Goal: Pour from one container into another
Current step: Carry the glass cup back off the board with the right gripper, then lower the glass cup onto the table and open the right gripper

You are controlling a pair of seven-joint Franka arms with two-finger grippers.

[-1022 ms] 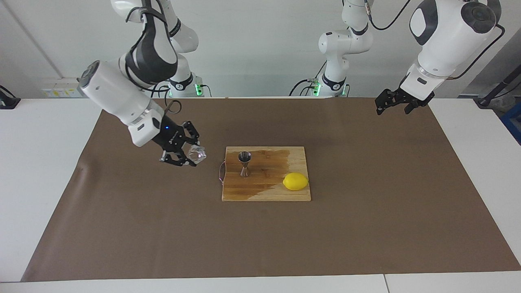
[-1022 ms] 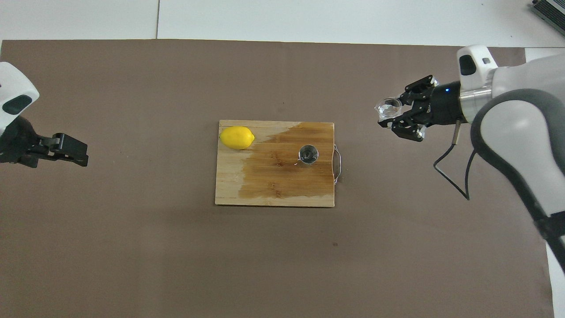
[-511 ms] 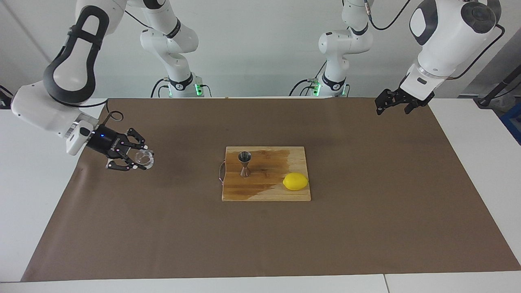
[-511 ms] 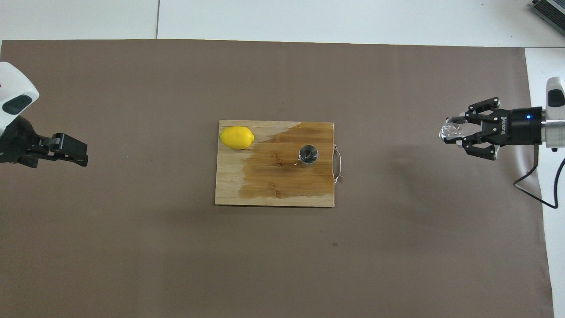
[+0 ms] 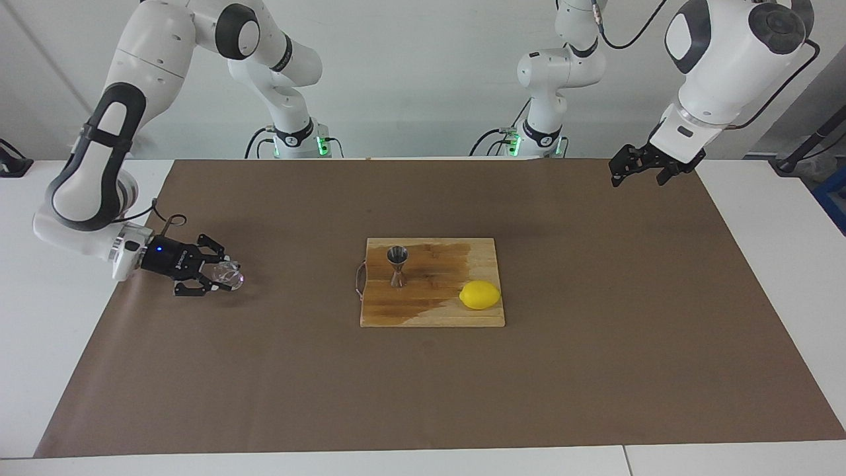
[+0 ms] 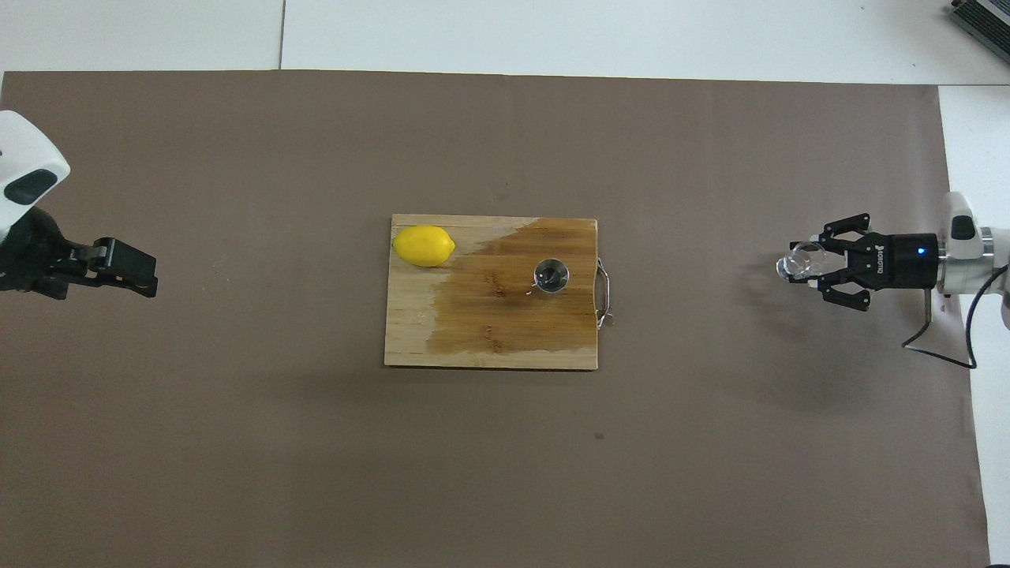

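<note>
Since the earlier frames the right gripper (image 5: 215, 277) has carried the glass tumbler (image 5: 228, 276) away from the cutting board (image 5: 433, 311) and down low over the brown mat (image 5: 423, 396), toward the right arm's end of the table; the left arm has not shifted.

Facing view, left to right. The right gripper is pinching the tumbler, which lies tilted on its side, just above or on the mat; contact cannot be told. The jigger (image 5: 397, 266) stands upright on the board's darkened, wet-looking part, well apart from the tumbler. A lemon (image 5: 480, 295) sits on the board's corner toward the left arm's end. The left gripper (image 5: 642, 168) waits with fingers spread above the mat's edge.

Judgement: pouring looks done; the step in hand is setting the tumbler down. To do it well, turn the tumbler upright before release, lower until its base bears on the mat, then open slowly.
</note>
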